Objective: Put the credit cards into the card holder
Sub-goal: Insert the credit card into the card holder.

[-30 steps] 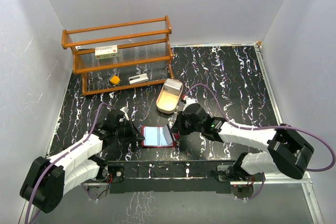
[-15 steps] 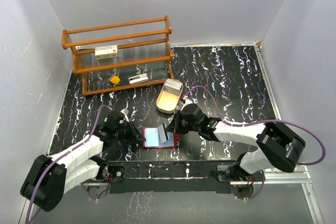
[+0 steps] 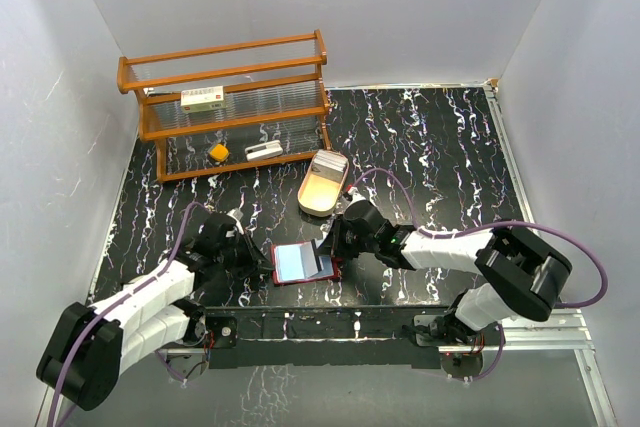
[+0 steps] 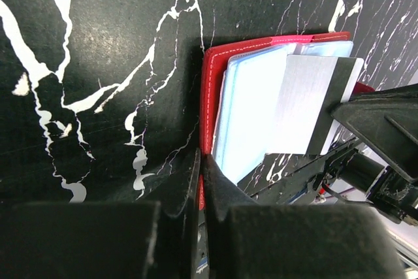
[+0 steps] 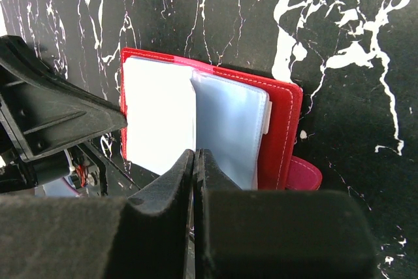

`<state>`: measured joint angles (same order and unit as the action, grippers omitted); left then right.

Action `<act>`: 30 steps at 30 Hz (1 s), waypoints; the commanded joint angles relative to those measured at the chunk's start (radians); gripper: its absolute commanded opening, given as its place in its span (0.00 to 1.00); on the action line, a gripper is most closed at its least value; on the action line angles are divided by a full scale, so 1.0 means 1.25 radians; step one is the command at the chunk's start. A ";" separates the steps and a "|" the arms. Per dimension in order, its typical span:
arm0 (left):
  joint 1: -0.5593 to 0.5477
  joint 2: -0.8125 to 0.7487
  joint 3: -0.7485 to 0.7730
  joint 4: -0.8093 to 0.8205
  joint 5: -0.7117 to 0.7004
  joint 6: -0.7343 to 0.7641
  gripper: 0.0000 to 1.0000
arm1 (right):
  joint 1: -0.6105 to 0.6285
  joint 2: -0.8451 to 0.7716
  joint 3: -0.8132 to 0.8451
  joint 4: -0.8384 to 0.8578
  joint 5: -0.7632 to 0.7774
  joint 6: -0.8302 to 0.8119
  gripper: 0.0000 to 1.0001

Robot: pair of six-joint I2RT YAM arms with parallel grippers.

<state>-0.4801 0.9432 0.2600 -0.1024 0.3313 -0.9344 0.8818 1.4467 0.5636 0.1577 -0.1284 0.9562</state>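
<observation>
Left tool [image 4: 201, 161] is clenching the red edge of the card holder [image 4: 212, 89]. The holder is lying open on the worktop [image 4: 98, 63] btwn the two arms, near the front, w/ its pale blue pockets facing up. Right tool [image 5: 195, 155] is clenched too, gripping a grey card [image 4: 307, 102] by one end. The card is slanting steeply down to the pockets, free end pointing toward the left tool. Can't tell whether the leading edge is sitting inside a pocket mouth. It's looking more like it's resting on top than seated.

Rest of the credit cards [image 3: 330, 161] are sitting at the far end of the tan tray [image 3: 315, 195], just behind the holder, so the task is prob. only getting going.

Step in hand, as I'm reading it: feeding this card into a pocket. Doing it well is meaning:
- Left tool is pinning the holder so it isn't skidding or folding shut under the push.
- Right tool is tipping the card's leading edge down at a shallow angle, squaring it w/ the slot before pushing.
- The push is going slow and straight toward the left tool. If the plastic sheet is bunching or lifting, it's backing off and re-aiming, not forcing.
- The grip is sitting at the card's tail, so the tips are likely reaching the pocket lip before the card is fully in. Letting go then and nudging the last bit w/ closed tips is looking safest.

Main risk: the card riding over the pocket instead of into it.
</observation>
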 commanded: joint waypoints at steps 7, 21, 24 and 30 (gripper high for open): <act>-0.001 0.055 -0.012 0.013 0.012 0.028 0.00 | 0.000 0.016 -0.006 0.022 0.025 0.019 0.00; -0.001 0.065 -0.014 0.017 -0.002 0.035 0.00 | 0.000 0.063 0.027 -0.014 0.033 -0.053 0.00; -0.001 0.070 -0.011 0.017 -0.001 0.037 0.00 | 0.000 0.061 0.023 -0.003 0.033 -0.063 0.00; -0.001 0.067 -0.011 0.018 0.001 0.032 0.00 | 0.000 0.076 0.031 0.008 0.025 -0.061 0.00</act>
<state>-0.4801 1.0195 0.2592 -0.0597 0.3401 -0.9081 0.8806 1.5169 0.5762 0.1623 -0.1181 0.9104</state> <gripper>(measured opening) 0.009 0.008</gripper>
